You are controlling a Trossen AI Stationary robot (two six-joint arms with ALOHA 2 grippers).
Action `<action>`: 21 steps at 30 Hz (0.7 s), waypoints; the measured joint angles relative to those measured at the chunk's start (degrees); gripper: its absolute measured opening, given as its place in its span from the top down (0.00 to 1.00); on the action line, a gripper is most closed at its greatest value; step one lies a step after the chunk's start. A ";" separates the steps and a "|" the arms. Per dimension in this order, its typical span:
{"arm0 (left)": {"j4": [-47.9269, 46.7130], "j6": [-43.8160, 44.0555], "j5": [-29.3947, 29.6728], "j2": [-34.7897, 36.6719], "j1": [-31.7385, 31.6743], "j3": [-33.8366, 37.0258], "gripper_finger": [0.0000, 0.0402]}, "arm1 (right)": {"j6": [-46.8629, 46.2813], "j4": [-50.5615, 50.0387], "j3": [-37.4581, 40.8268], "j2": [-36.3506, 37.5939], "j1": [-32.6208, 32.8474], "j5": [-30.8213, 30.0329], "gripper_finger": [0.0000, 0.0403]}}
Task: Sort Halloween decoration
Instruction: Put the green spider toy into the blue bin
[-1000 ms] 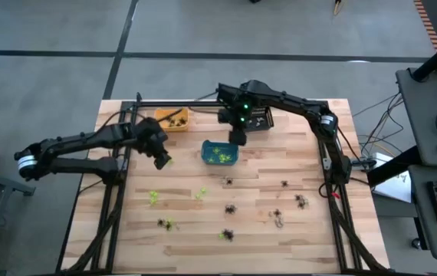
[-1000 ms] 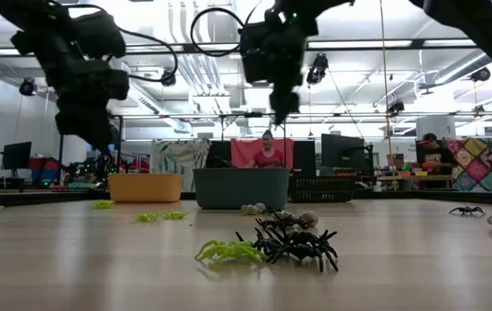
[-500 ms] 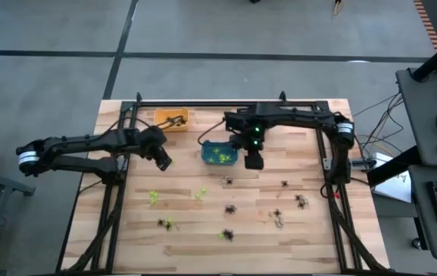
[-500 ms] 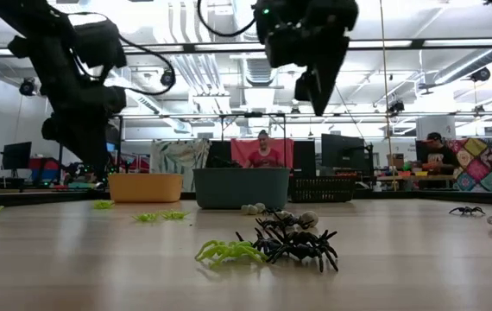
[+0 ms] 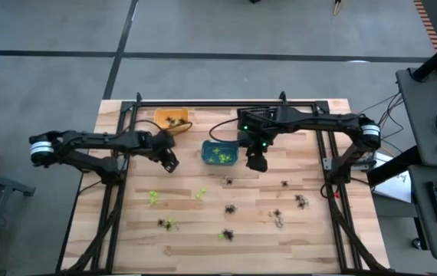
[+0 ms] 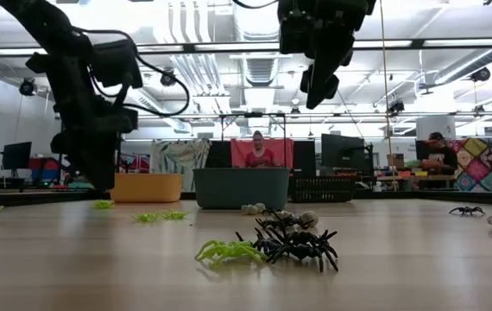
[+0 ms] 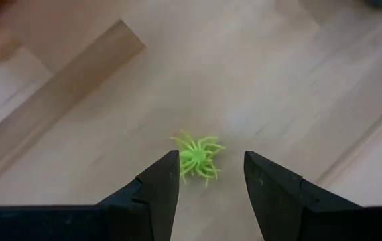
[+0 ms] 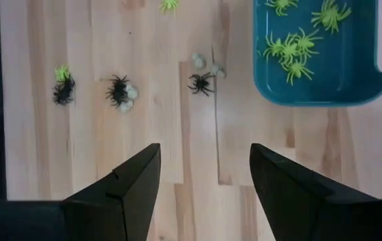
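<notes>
Spiders (image 5: 228,209) unmoved (right claw (image 5: 256,162) shifted)

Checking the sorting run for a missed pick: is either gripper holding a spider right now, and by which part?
Nothing is held. Left gripper is open above a green spider; right gripper is open and empty.

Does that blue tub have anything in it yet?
Yes. The teal bin holds several lime green spiders, all lying inside its walls; no black ones show there.
</notes>
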State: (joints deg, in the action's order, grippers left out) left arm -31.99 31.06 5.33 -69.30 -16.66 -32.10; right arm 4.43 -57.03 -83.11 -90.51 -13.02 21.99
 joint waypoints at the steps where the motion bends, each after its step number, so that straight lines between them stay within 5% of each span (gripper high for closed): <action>1: 0.08 0.07 0.42 -0.66 0.42 0.00 0.62 | 0.00 -0.07 0.11 0.04 0.00 -0.01 0.46; 10: 0.10 -0.10 4.34 -4.72 1.26 0.00 0.65 | 0.07 2.28 0.15 0.04 0.00 -0.07 0.46; 21: 1.18 -1.12 4.67 -5.88 1.26 0.00 0.81 | 0.16 3.25 0.15 0.04 0.00 -0.10 0.46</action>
State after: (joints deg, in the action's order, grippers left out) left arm -30.82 29.93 10.00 -75.18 -15.40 -32.10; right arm 4.58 -53.78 -82.96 -90.48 -13.02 21.89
